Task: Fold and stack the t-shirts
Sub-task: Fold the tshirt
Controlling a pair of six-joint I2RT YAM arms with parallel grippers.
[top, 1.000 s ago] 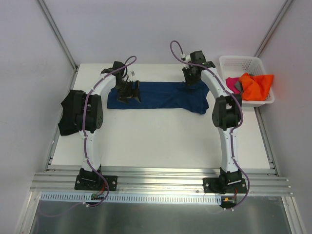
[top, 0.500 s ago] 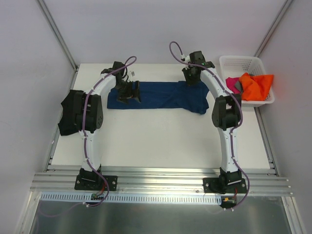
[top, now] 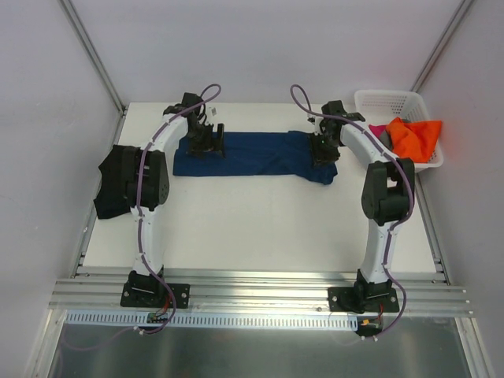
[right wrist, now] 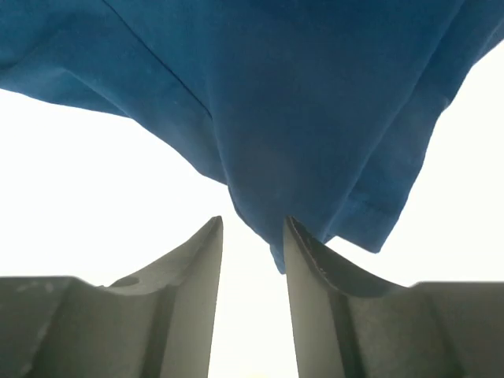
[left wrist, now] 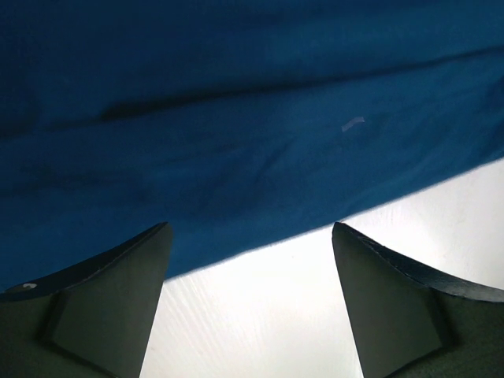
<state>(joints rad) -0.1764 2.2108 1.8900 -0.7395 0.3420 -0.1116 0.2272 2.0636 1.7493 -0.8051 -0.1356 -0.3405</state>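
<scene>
Navy t-shirt [top: 252, 155]: spread as a long band on the white worktop [top: 252, 228], reaching from one pincer to the other.
Left pincer [left wrist: 248, 228]: jaws wide, empty; the shirt's edge lies just beyond its fingertips.
Right pincer [right wrist: 252, 224]: jaws narrowly apart, gripping nothing; a hemmed shirt corner sits at their mouth.
Orange t-shirt [top: 417, 138]: bunched in the basket [top: 394, 98], right of the right pincer.

- The right claw [top: 323, 151] was moved from the navy t-shirt [top: 260, 154]'s far edge to its right end.
- The left claw [top: 204, 142] was nudged toward the bench [top: 252, 228]'s far edge.
</scene>
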